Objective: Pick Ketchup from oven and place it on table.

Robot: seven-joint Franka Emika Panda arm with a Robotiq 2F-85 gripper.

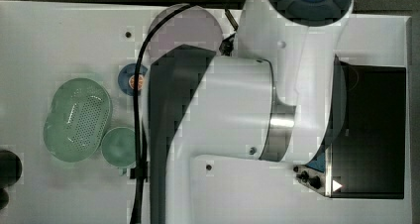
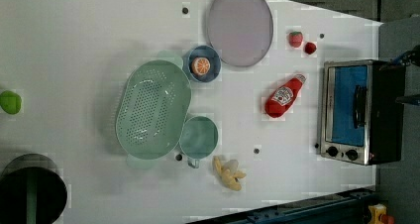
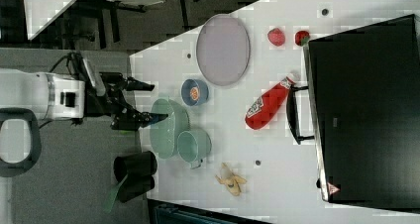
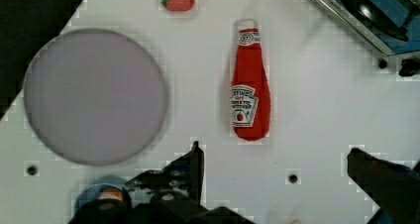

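The red plastic ketchup squeeze bottle (image 2: 283,96) lies on its side on the white counter (image 2: 74,35), cap toward the silver-framed black toaster oven (image 2: 356,110) (door shut). The robot's black fingers (image 3: 148,101) are spread wide, holding nothing.

Colander (image 2: 153,109) mid-table, cup (image 2: 198,137) touching at its four o'clock, plate (image 2: 239,25) at one, banana (image 2: 228,173) at five.
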